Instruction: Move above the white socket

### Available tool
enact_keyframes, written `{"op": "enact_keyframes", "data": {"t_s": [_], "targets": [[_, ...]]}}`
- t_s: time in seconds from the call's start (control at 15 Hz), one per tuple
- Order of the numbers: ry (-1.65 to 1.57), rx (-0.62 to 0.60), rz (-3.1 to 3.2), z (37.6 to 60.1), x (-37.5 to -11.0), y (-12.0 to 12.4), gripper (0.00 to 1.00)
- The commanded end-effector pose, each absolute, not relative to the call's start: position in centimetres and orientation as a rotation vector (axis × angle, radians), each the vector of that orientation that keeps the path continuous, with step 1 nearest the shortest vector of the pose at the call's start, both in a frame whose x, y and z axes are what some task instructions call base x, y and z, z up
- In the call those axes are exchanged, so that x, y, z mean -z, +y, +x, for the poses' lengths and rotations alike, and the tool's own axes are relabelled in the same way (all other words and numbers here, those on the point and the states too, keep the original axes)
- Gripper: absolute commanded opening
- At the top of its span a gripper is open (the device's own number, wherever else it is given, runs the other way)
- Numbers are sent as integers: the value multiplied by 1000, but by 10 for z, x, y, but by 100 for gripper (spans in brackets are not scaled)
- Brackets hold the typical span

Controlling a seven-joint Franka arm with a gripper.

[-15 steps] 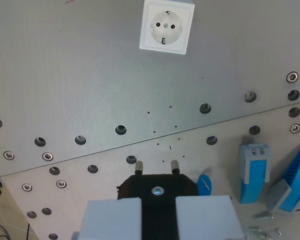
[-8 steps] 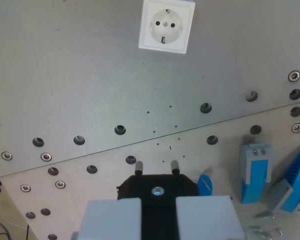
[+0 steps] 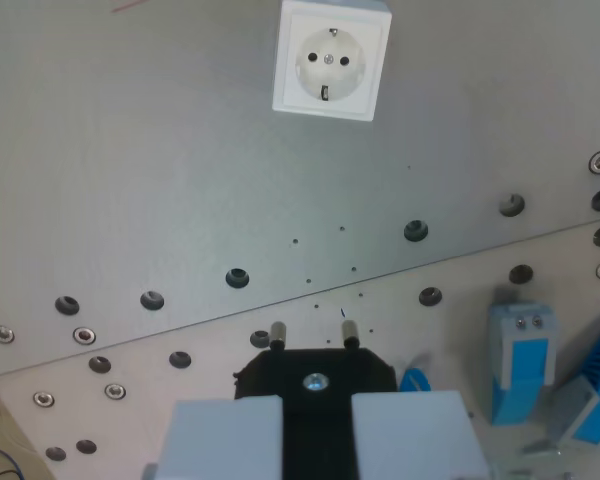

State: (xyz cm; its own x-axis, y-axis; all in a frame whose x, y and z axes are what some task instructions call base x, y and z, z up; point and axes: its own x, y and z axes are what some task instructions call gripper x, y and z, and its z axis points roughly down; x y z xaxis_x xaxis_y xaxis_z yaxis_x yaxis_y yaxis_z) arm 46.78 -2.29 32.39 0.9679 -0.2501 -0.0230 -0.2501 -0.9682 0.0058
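One gripper (image 3: 316,395) clamped on a black plug (image 3: 316,372), white socket (image 3: 331,60) well ahead, top centre.

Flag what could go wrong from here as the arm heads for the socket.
The socket sits at the top edge of the wrist view, far from the plug in the gripper; it could leave the frame. The pins may arrive misaligned with the holes. Low travel risks scraping the plate.
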Motion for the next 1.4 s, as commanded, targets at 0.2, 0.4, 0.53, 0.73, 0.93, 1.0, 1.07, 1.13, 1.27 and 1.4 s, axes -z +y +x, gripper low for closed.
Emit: {"op": "enact_keyframes", "data": {"t_s": [0.2, 0.4, 0.53, 0.73, 0.93, 1.0, 1.07, 1.13, 1.27, 1.4], "targets": [[-499, -108, 3099, 465, -298, -27, 0], [-513, -104, 3096, 467, -283, -29, 0], [-526, -101, 3093, 468, -273, -30, 0], [-548, -95, 3089, 469, -258, -32, 0], [-567, -99, 3086, 470, -243, -34, 0], [-571, -100, 3085, 471, -238, -34, 0], [-574, -101, 3085, 471, -233, -35, 0], [-579, -105, 3084, 471, -228, -36, 0], [-592, -108, 3081, 472, -218, -37, 0], [-603, -110, 3079, 473, -208, -38, 0]]}}
